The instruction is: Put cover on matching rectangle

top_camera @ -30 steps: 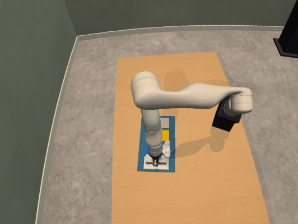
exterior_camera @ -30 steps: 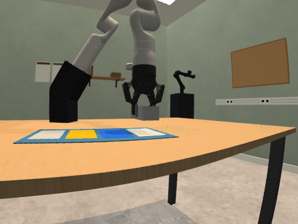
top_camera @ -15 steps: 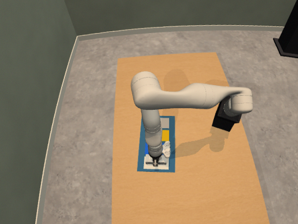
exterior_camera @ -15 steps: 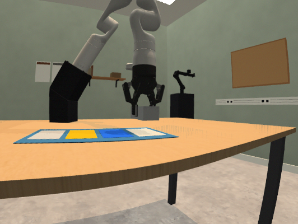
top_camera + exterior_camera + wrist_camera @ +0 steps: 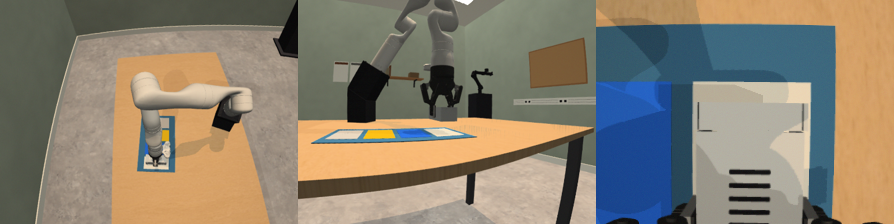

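Observation:
My gripper (image 5: 442, 107) is shut on the cover (image 5: 446, 113), a light grey box with thin walls and dark slots on top. It hangs above the mat (image 5: 394, 134). In the wrist view the cover (image 5: 751, 150) lies almost squarely over the white rectangle (image 5: 798, 92) at the mat's end, with the blue rectangle (image 5: 633, 145) beside it on the left. From the side, the white rectangle (image 5: 443, 131), the blue one (image 5: 414, 133) and the yellow one (image 5: 379, 134) lie in a row. From above, the gripper (image 5: 154, 162) is over the white rectangle (image 5: 156, 167).
A pale grey rectangle (image 5: 345, 135) ends the row at the far side of the mat. The arm's black base (image 5: 363, 95) stands on the table behind the mat. A small black robot on a pedestal (image 5: 480, 105) stands by the back wall.

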Available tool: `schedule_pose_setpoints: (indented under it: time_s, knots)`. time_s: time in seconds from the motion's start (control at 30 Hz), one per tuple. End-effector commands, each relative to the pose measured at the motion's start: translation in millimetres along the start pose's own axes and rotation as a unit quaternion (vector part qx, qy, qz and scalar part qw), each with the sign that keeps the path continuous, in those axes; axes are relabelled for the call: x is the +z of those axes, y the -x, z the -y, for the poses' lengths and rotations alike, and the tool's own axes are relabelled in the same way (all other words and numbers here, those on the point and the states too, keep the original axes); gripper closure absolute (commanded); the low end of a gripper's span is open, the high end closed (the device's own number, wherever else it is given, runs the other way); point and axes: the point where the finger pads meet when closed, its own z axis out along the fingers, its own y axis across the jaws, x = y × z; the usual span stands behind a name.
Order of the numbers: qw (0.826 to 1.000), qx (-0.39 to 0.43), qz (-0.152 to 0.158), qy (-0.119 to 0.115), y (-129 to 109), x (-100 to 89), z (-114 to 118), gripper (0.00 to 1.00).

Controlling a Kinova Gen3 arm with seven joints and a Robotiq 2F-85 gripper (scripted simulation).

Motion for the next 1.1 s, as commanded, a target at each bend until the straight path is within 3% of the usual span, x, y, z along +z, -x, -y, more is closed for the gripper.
schedule_pose_setpoints:
  time_s: [0.0, 0.57, 1.07]
  knots:
    - [1.0, 0.0, 0.001, 0.0, 0.6, 2.7, -0.1, 1.0]
    - [1.0, 0.0, 0.001, 0.0, 0.7, 24.3, -0.4, 1.0]
    - [1.0, 0.0, 0.001, 0.0, 0.7, 27.0, -0.4, 1.0]
